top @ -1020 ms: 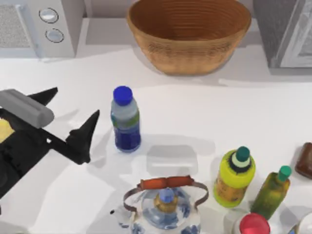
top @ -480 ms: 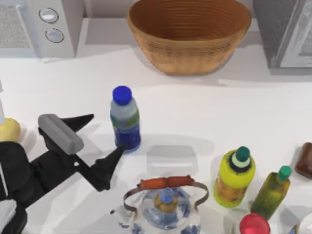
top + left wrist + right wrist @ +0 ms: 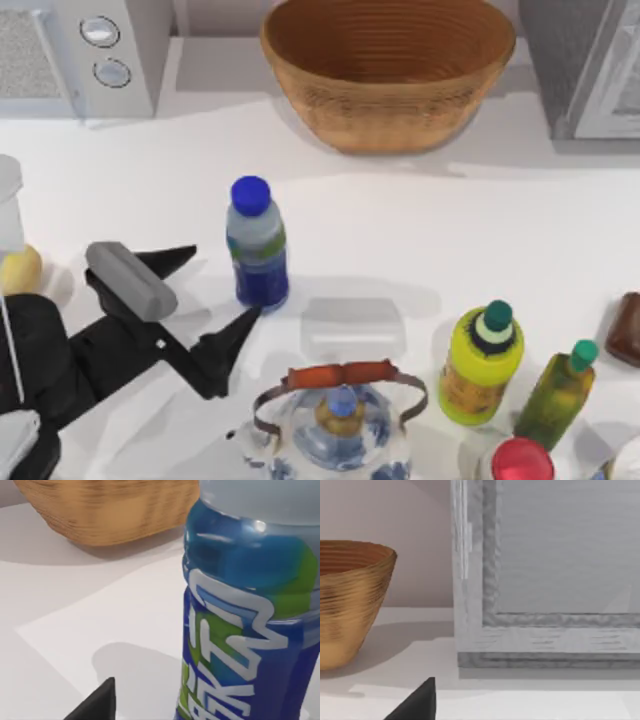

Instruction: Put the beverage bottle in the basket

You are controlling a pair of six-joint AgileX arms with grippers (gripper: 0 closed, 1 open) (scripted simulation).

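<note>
Bottle position: the beverage bottle [image 3: 257, 243] stands upright on the bench [image 3: 420, 240], well short of the basket [image 3: 388, 70] and toward its left side, with bare bench between the two.
Left jaws: my left gripper [image 3: 212, 288] is spread wide and released, level with the bottle's dark blue base; one fingertip is just beside the base, the other is out to the bottle's left, and nothing is gripped.
Step in hand: I judge this to be the final approach. I would slide in until the body sits between the fingers, then clamp on the label band rather than the base, so the bottle does not tip.
Risk: the kettle [image 3: 340, 425] sits close in front of the bottle, on the side away from the basket; I would keep clear of it.
Right arm: parked near the basket, its wrist camera facing a grey cabinet [image 3: 545, 580].
Bottle look: clear upper part, bright blue cap [image 3: 251, 195], green-blue label with white lettering [image 3: 235, 630]; probably light and smooth.
</note>
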